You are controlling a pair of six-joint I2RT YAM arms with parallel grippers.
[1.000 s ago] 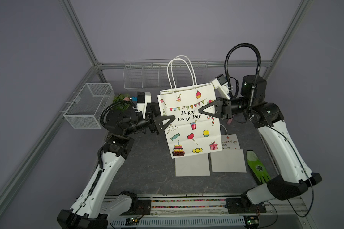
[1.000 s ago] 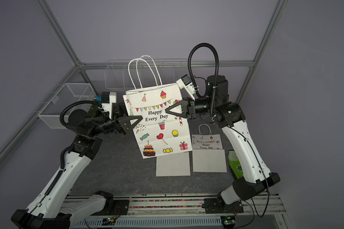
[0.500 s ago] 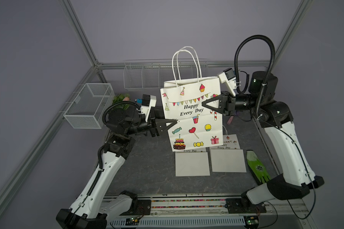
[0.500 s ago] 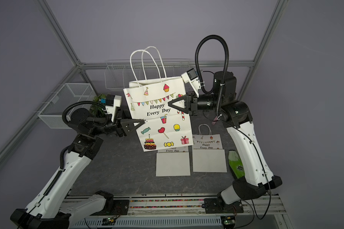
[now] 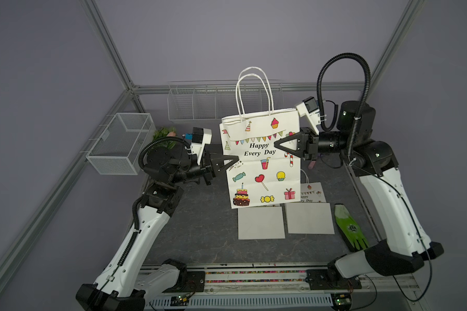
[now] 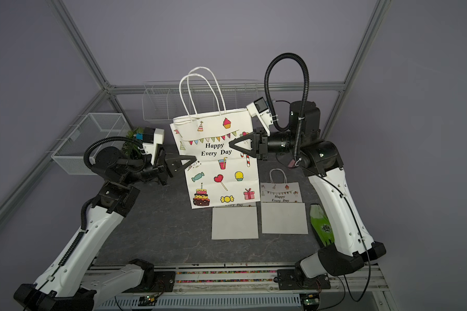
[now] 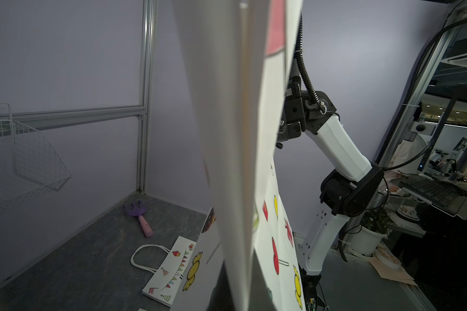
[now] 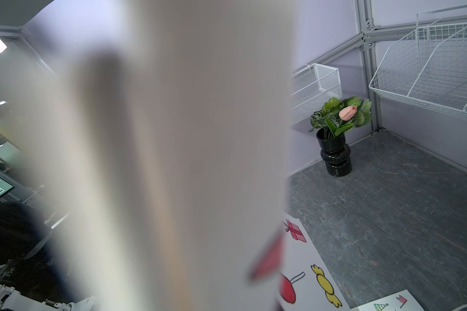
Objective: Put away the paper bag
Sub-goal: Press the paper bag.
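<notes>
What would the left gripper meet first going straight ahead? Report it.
The paper bag: the left gripper points into its side edge, jaws shut on the paper, so pushing on would likely crumple it.

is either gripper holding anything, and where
The paper bag: the left gripper is shut on its side edge; the right gripper sits at the opposite edge, grip unclear.

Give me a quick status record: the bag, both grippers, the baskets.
paper bag: upright between the arms, handles up
left gripper: jaws shut on the bag's side edge
right gripper: at the opposite side edge; grip unclear
wire basket: on the back wall, behind the bag
mesh basket: on the side wall, near the left arm
table: smaller flat bag lies near the right arm
</notes>
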